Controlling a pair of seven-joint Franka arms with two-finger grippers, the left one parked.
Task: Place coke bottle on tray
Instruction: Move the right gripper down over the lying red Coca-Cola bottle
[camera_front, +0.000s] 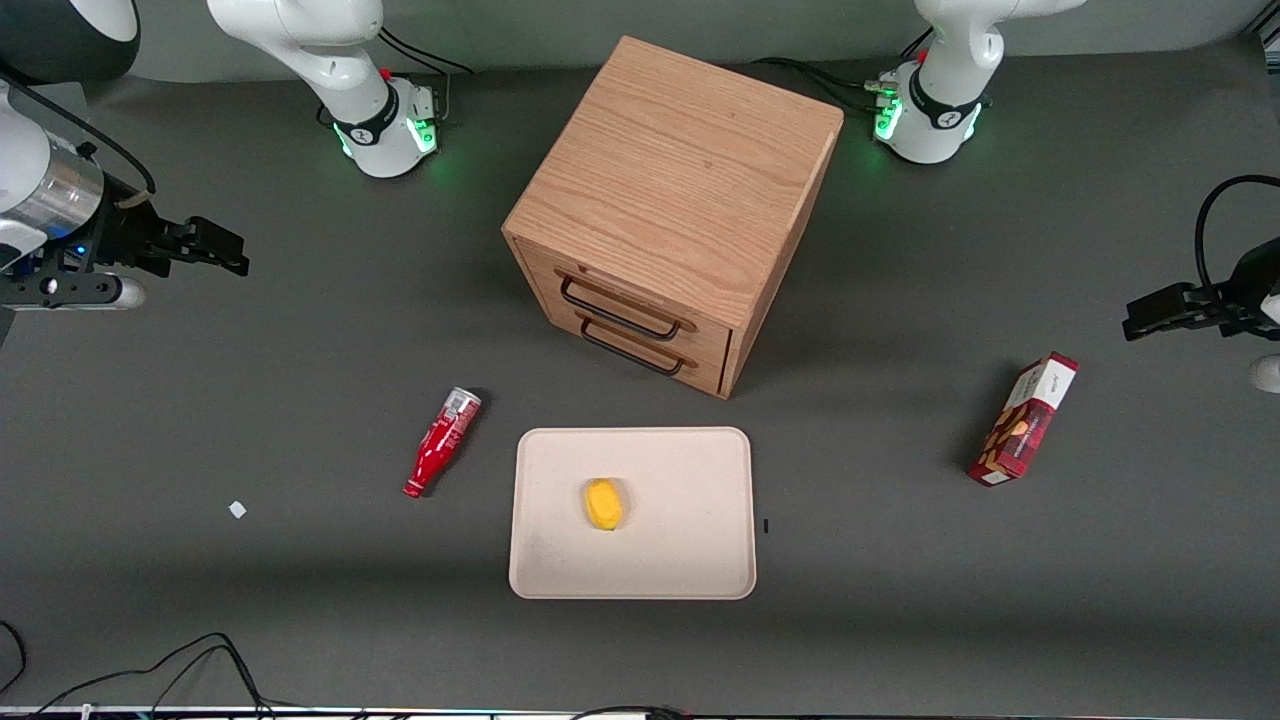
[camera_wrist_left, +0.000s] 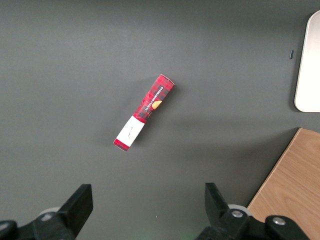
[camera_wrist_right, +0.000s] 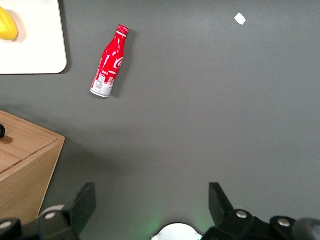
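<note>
Bottle waiting beside the tray, nothing grasped yet.

Coke bottle (camera_front: 441, 443) lies flat on the counter (camera_front: 300, 600) just beside the tray (camera_front: 690, 560), which holds what looks like a lemon (camera_front: 603, 504). Gripper (camera_front: 215, 250) hangs well apart at the working arm's end, fingers (camera_wrist_right: 82, 205) spread wide and empty, presumably ready to approach.

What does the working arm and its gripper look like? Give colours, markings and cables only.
The right arm is glossy white with a black band and green lights at its base, where black cables trail. Its wrist has a silver cylinder. The gripper and its fingers are matt black.
</note>
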